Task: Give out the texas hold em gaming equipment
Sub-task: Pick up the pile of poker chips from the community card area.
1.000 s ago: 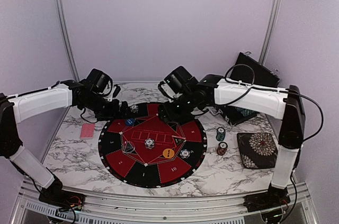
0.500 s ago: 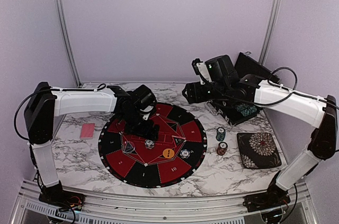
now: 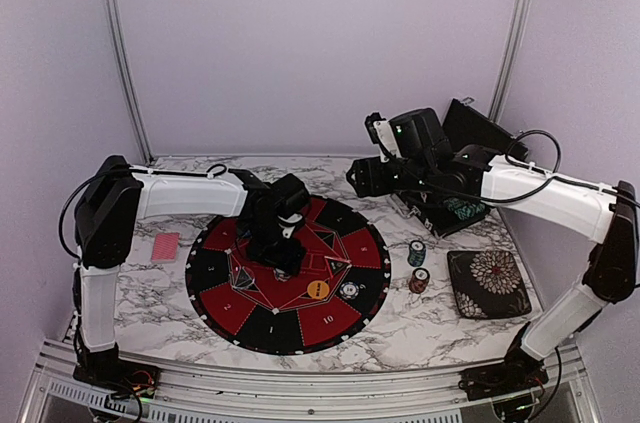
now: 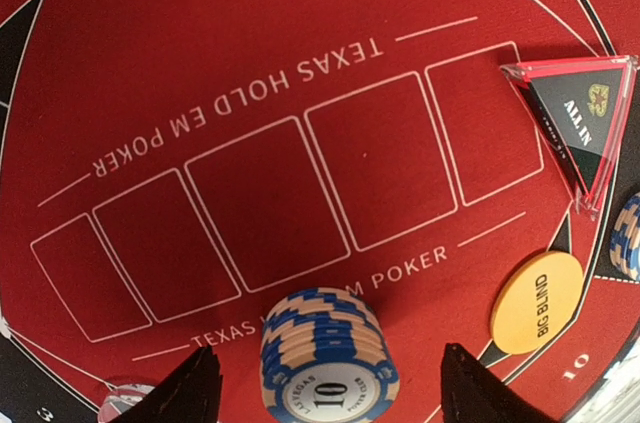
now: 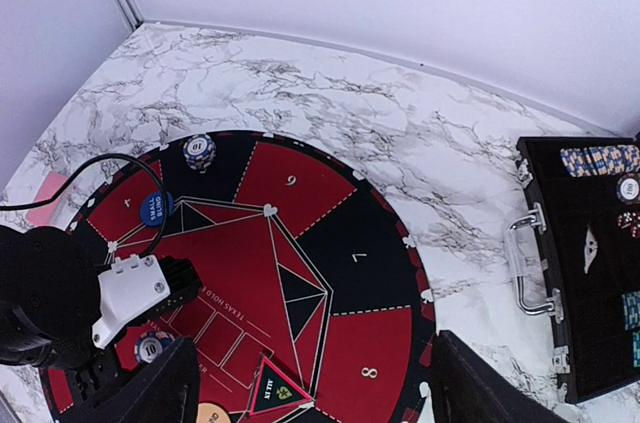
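Note:
A blue-and-cream poker chip stack marked 10 stands at the middle of the round red-and-black mat. My left gripper is down around it, open, with a gap showing between each finger and the stack. Lying to the stack's right is an orange Big Blind disc. My right gripper hangs high over the mat's back right, open and holding nothing. On the mat's far side are a blue Small Blind disc and another chip stack. A pink-backed card lies left of the mat.
A triangular All In marker lies on the mat. Two chip stacks stand right of the mat, beside a flower-patterned tray. An open black case with chips sits at back right. One more stack is on the mat's front.
My left arm swung from the mat's back left to its centre and came down around the chip stack, its jaws narrowing. My right arm pulled up and back to the right.

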Controlling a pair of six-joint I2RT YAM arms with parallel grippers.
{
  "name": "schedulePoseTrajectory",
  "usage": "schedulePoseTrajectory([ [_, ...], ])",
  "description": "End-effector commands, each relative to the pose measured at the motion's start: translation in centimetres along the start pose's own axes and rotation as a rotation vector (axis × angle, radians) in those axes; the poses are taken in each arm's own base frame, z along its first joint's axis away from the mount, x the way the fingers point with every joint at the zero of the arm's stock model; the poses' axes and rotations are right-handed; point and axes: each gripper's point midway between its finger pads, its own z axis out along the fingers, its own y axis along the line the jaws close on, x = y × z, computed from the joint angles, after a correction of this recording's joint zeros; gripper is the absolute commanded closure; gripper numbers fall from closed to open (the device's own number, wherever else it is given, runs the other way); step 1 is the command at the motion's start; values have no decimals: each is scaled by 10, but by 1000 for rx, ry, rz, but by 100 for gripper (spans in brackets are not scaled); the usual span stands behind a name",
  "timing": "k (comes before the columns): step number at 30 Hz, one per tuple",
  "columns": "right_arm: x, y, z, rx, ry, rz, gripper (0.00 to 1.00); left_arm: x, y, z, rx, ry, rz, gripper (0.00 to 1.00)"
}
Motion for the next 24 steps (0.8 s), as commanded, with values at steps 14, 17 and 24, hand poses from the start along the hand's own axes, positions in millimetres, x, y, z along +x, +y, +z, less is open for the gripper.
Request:
schedulePoseTrajectory([
  [14, -13, -7, -11, 16, -58, 18, 24, 12, 1, 17, -84, 65, 58, 37],
  [17, -12, -8, -11, 17, -56, 18, 24, 13, 1, 18, -91, 69, 62, 40],
  [24, -9, -9, -11, 20, -52, 24, 24, 14, 1, 21, -107, 75, 78, 49],
])
